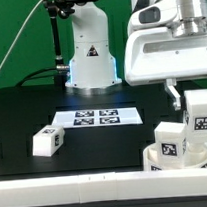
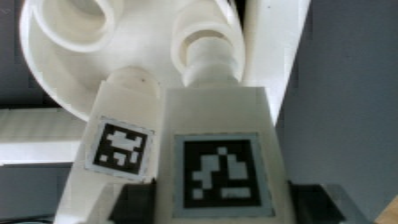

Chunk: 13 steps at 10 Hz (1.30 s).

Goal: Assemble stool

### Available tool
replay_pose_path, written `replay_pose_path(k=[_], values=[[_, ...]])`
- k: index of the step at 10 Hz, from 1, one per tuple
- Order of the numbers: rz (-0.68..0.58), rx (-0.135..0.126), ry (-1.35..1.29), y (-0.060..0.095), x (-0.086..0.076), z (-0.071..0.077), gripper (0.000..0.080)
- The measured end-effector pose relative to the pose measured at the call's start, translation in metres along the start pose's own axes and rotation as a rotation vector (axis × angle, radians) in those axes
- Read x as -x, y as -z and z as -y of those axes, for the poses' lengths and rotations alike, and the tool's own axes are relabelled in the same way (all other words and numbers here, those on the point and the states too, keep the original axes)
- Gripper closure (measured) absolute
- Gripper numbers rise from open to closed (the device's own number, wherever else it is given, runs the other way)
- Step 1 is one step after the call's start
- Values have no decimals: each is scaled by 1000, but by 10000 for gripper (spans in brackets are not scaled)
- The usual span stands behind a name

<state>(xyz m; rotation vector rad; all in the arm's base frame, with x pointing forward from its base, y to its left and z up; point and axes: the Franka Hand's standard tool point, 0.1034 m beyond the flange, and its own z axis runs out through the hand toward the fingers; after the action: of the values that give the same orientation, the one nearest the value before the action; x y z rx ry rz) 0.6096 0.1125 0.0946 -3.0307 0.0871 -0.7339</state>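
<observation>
Gripper (image 1: 194,95), closed narrowly around a tagged stool leg (image 1: 200,117), holds it upright at a socket of the round seat (image 1: 186,160) on the exterior view's right, beside a second leg (image 1: 171,142) standing there; I judge this leg-fitting step next needs me to twist it home.

The round white plastic seat disc (image 2: 71,60) and blocky white plastic leg (image 2: 214,105) look smooth, slightly glossy; the black tabletop (image 1: 32,108) is matt.

Matte black counter (image 1: 32,106) under even light, backed by green backdrop (image 1: 16,27); white rail (image 1: 67,184) along near edge.
</observation>
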Motion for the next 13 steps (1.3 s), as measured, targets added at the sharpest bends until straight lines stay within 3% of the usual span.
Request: replay_pose_path(k=[9, 10, 11, 12, 13], values=[[-121, -3, 19, -3, 10, 1, 461], [-121, -2, 24, -4, 10, 1, 382], [-121, -1, 23, -4, 10, 1, 221], [-122, 2, 19, -3, 10, -1, 221], [-112, 1, 22, -2, 9, -1, 162]])
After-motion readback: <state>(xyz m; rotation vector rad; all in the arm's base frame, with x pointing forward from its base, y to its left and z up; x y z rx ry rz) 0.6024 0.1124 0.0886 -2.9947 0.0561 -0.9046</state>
